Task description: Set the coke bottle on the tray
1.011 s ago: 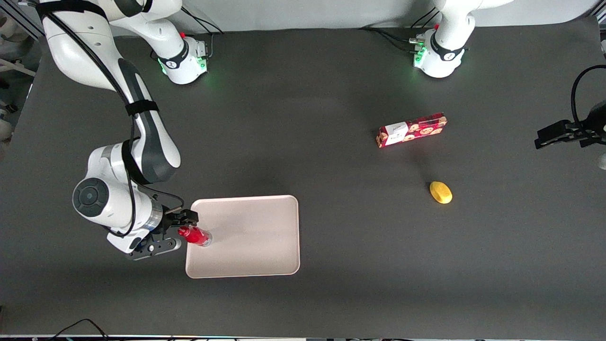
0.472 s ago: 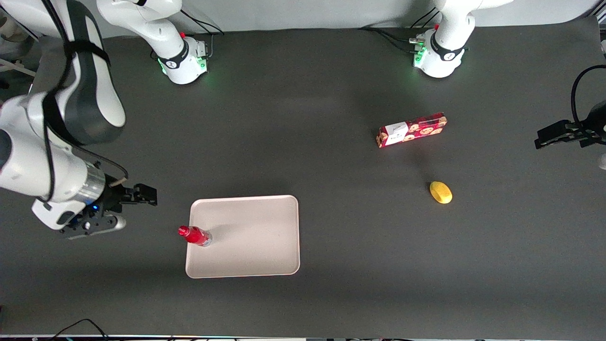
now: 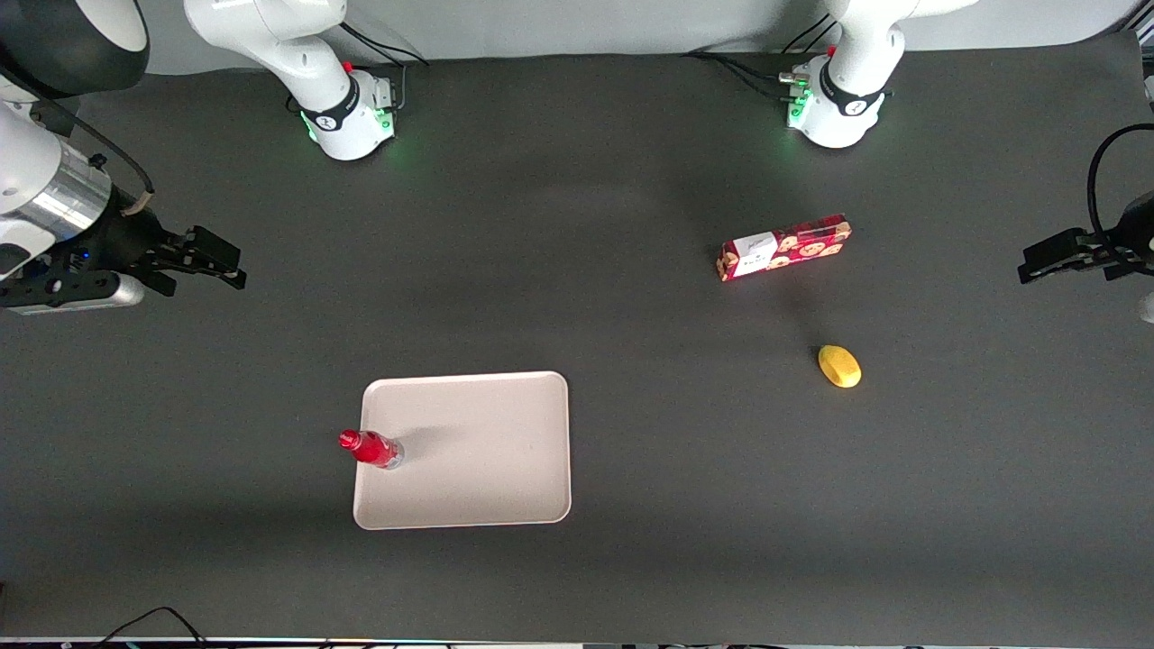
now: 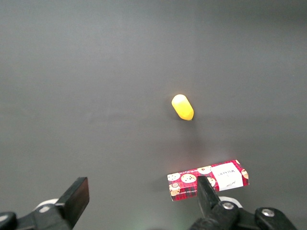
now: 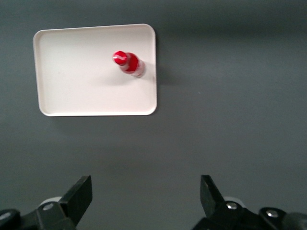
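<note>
Red from cap to shoulder, the coke bottle (image 3: 370, 448) stands upright on the tray (image 3: 487, 451), just inside the rim at the short edge toward the working arm's end of the table. In the front view its cap leans out over that rim, so the clear base is partly hidden under the body; the right wrist view (image 5: 128, 63) shows it well within the raised edge. The tray, pale beige-pink with rounded corners (image 5: 72, 72), lies flat on the dark table (image 3: 631, 541) and is seen whole in both views.

The gripper (image 3: 216, 261) hangs well apart from bottle and tray, farther from the front camera than they are and toward the working arm's end. Its fingers (image 5: 80, 196) are spread wide with nothing between them. Much of the arm above it is cut off by the frame's edge.

Toward the parked arm's end lie a long red cookie box (image 3: 784, 247) and, nearer the front camera, a small yellow object (image 3: 839, 366) whose kind is hard to make out. In the left wrist view the box (image 4: 208, 179) is partly covered by a fingertip.
</note>
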`<act>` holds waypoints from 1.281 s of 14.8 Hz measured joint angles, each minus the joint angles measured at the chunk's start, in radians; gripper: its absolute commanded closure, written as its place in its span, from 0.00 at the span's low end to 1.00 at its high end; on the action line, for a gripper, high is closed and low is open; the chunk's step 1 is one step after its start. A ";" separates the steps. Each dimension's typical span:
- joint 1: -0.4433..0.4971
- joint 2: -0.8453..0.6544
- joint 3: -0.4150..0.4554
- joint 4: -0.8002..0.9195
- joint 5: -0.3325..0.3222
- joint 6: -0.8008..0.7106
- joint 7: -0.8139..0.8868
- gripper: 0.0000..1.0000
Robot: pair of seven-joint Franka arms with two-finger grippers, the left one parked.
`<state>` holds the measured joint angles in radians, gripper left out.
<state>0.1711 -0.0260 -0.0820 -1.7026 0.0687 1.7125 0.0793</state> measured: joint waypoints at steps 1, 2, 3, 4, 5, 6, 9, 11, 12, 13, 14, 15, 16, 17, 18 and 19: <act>-0.039 -0.002 0.011 -0.009 0.000 0.001 0.003 0.00; -0.075 0.001 0.018 -0.013 -0.001 0.005 0.004 0.00; -0.105 0.007 0.022 -0.014 -0.005 0.009 0.004 0.00; -0.132 0.014 0.022 -0.014 -0.007 0.013 0.004 0.00; -0.160 0.025 0.022 -0.013 -0.008 0.016 0.004 0.00; -0.188 0.039 0.022 -0.011 -0.009 0.020 0.004 0.00; -0.235 0.068 0.022 0.000 -0.013 0.036 0.004 0.00; -0.235 0.070 0.027 0.015 -0.031 0.036 0.004 0.00; -0.233 0.070 0.029 0.023 -0.035 0.036 0.004 0.00; -0.230 0.070 0.031 0.033 -0.037 0.036 0.004 0.00; -0.228 0.068 0.035 0.045 -0.039 0.036 0.004 0.00; -0.226 0.064 0.040 0.052 -0.039 0.032 0.004 0.00; -0.221 0.053 0.043 0.053 -0.039 0.023 0.004 0.00; -0.214 0.036 0.045 0.051 -0.039 0.007 0.004 0.00; -0.209 0.016 0.047 0.044 -0.039 -0.003 0.005 0.00; -0.207 -0.003 0.047 0.034 -0.039 -0.008 0.005 0.00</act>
<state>-0.0358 -0.0294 -0.0350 -1.6686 0.0295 1.7046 0.0838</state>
